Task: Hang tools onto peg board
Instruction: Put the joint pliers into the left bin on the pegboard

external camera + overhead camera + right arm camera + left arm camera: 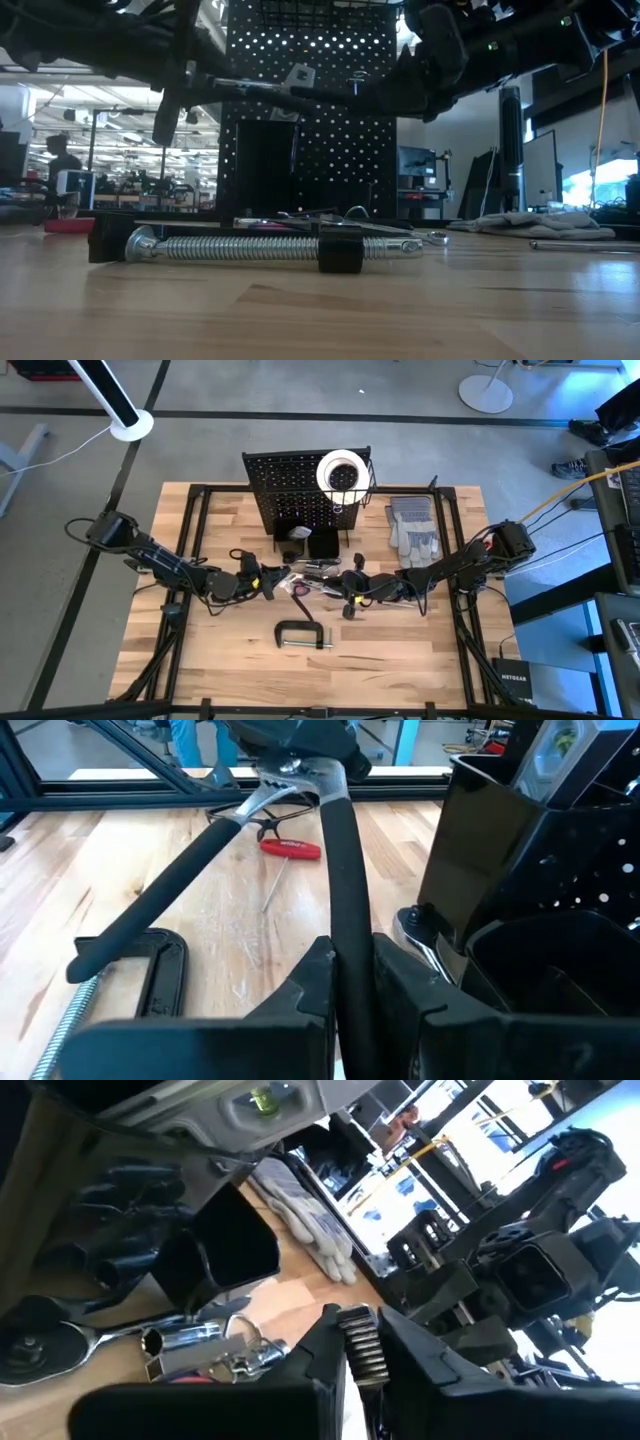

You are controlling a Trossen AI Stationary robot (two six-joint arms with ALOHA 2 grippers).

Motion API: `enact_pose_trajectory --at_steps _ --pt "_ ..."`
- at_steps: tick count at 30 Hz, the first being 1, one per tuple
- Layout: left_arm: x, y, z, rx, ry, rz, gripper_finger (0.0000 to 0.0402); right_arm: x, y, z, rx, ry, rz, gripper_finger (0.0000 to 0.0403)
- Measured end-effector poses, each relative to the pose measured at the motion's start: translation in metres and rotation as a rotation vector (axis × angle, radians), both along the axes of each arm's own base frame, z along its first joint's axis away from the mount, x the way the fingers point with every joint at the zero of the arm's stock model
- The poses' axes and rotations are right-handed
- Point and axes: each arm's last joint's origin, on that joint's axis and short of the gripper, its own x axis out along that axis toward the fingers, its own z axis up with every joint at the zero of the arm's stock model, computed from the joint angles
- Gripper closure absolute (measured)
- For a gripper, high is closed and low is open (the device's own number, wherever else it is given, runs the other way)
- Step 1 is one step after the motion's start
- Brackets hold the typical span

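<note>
Black-handled pliers (300, 840) are held above the table between both grippers, in front of the upright black peg board (300, 495). My left gripper (267, 582) is shut on their head end. My right gripper (348, 982) is shut on one handle, and the other handle (150, 905) sticks out free. A black C-clamp (300, 635) lies flat on the table nearer the front edge. A red-handled tool (290, 848) and a silver ratchet (150, 1342) lie by the board's bins. The white tape roll (342, 472) sits in the board's wire basket. My left gripper holds the pliers by the head (285, 780), and a ribbed metal part (362, 1348) shows between its fingers. It comes level from the table's left. My right gripper pinches one black handle (345, 935) between its two fingers, level from the table's right and lying along the handle. The pliers hang clear of the table (270, 90).
Grey work gloves (412, 528) lie right of the peg board. Two small black bins (310, 540) stand at the board's foot, close behind the grippers. Bare wood lies in front of the C-clamp. A person (62, 160) shows far off in the room.
</note>
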Motion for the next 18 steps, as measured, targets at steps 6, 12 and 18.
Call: enact_pose_trajectory --at_steps 6,12,18 --pt "-0.002 0.0 0.01 0.092 -0.006 -0.02 0.0376 0.002 0.0 0.004 0.06 -0.035 0.017 0.0297" --pt "-0.011 0.002 0.027 0.228 0.018 -0.024 0.0382 -0.009 0.001 0.019 0.083 0.002 0.105 0.0222" --pt "-0.021 0.004 0.043 0.361 0.035 -0.037 0.0382 -0.021 -0.007 0.032 0.006 0.032 -0.043 0.021"
